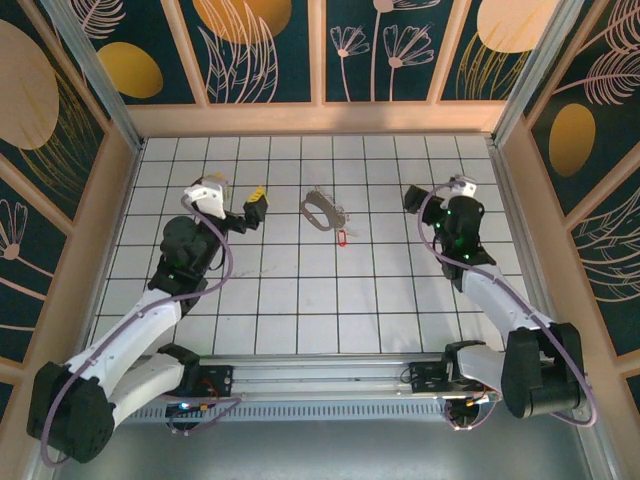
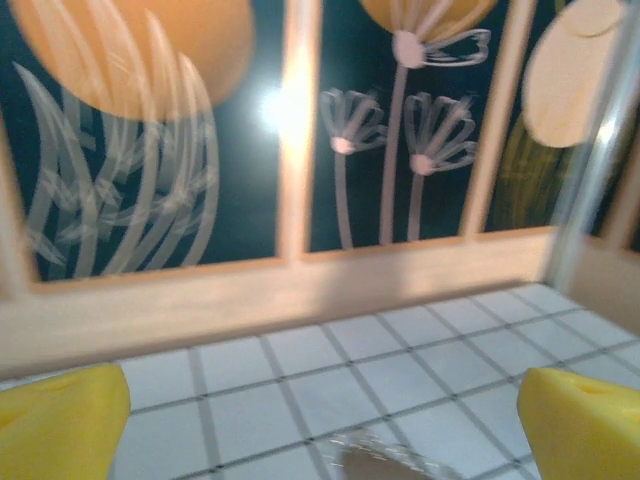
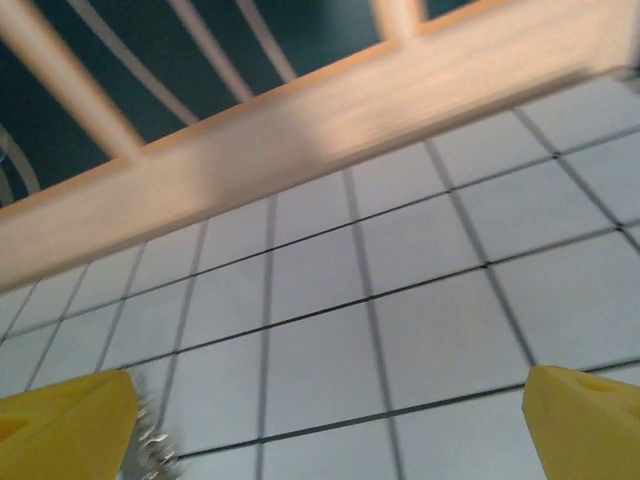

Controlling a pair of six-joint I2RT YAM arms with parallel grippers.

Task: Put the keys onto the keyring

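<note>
White tiled table (image 1: 300, 300), floral walls behind. The keyring (image 1: 322, 212) lies mid-table, with the red-headed key (image 1: 343, 238) just beside its lower edge; whether it is threaded on cannot be told. The left gripper (image 1: 254, 205) and right gripper (image 1: 412, 198) flank them, both spread wide and empty.

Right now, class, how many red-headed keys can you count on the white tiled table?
1. The small red-headed metal key lies on the white tiled table just below-right of the pale oval metal keyring. Others on the ring may be too small to see.
</note>
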